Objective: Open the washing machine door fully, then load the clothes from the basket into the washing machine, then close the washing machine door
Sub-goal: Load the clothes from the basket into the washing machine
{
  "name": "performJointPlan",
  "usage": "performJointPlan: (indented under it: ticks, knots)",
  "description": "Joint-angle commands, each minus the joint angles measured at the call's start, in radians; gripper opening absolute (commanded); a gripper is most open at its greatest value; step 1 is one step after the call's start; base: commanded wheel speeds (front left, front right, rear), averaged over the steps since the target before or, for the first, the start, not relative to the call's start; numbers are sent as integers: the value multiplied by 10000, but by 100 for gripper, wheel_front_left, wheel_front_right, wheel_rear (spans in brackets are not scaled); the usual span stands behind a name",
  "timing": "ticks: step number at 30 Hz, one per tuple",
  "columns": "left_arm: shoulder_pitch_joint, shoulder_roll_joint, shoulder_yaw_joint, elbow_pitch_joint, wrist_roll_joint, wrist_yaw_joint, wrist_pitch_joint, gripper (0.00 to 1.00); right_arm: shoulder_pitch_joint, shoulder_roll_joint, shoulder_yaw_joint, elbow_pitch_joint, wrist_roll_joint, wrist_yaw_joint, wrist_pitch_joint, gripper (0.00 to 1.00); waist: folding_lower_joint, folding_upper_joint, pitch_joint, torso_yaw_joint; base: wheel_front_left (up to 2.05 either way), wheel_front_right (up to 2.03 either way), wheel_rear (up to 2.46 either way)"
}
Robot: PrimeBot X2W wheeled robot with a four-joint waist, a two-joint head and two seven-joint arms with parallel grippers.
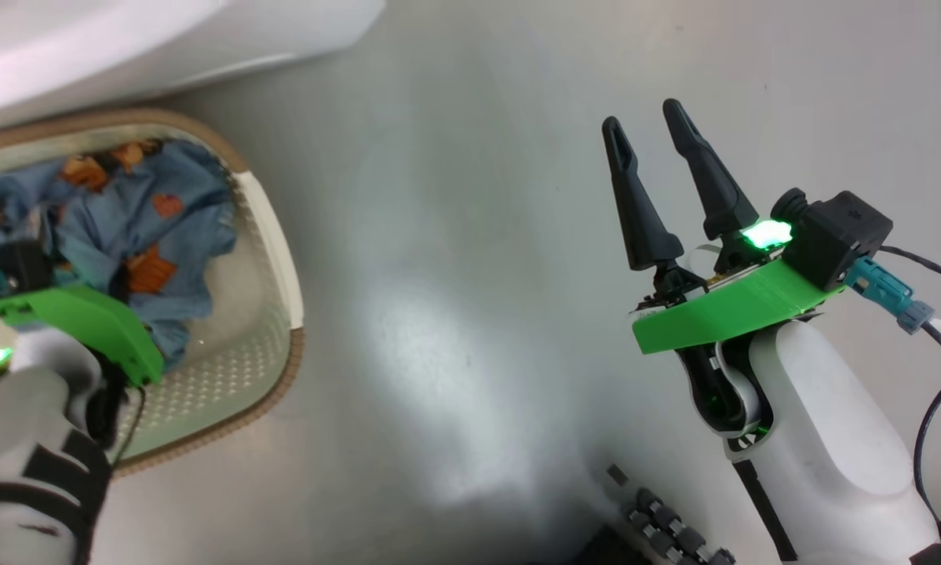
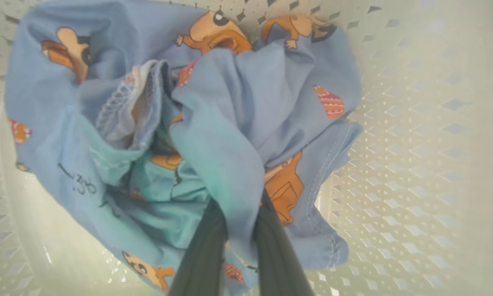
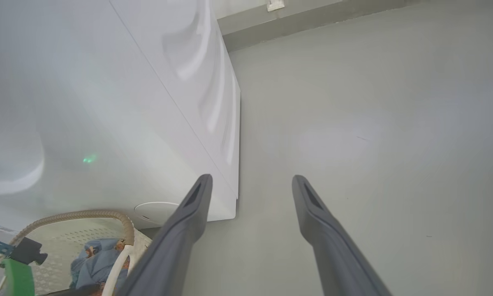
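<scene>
Left wrist view: left jaws pinch crumpled blue cartoon-print clothes [image 2: 230,123]; right jaws spread.

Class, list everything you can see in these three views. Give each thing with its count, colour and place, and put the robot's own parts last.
cream perforated plastic basket: one, cream with brown woven-look rim, on the floor at the robot's left.
light blue printed clothes: one crumpled bundle, blue with orange-brown figures, inside the basket.
big white washing machine: one, white, just beyond the basket.
smooth grey floor: one, grey, under everything.
left gripper: one, dark, in the basket, jaws shut on a fold of the clothes.
right gripper: one, dark, over bare floor, jaws open and empty.
green wrist plates: two, green, one behind each gripper.
</scene>
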Motion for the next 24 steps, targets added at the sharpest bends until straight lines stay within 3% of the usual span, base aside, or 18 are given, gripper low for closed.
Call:
performJointPlan:
  ticks: [1, 8, 24]
  knots:
    - [430, 279, 162, -84, -53, -48, -157, 0, 204, 37, 145, -129, -152, 54, -78, 100, 0, 0, -493, 322, 0, 0, 0]
    - [1132, -14, 16, -802, -375, -92, -920, 0, 335, 37, 64, 162, -313, 54, -78, 100, 0, 0, -1516, 718, 0, 0, 0]
    - [2640, 60, -329, -2682, -937, -97, -1854, 0, 1110, -404, -34, 730, -306, 54, -78, 100, 0, 0, -4016, 1563, 0, 0, 0]
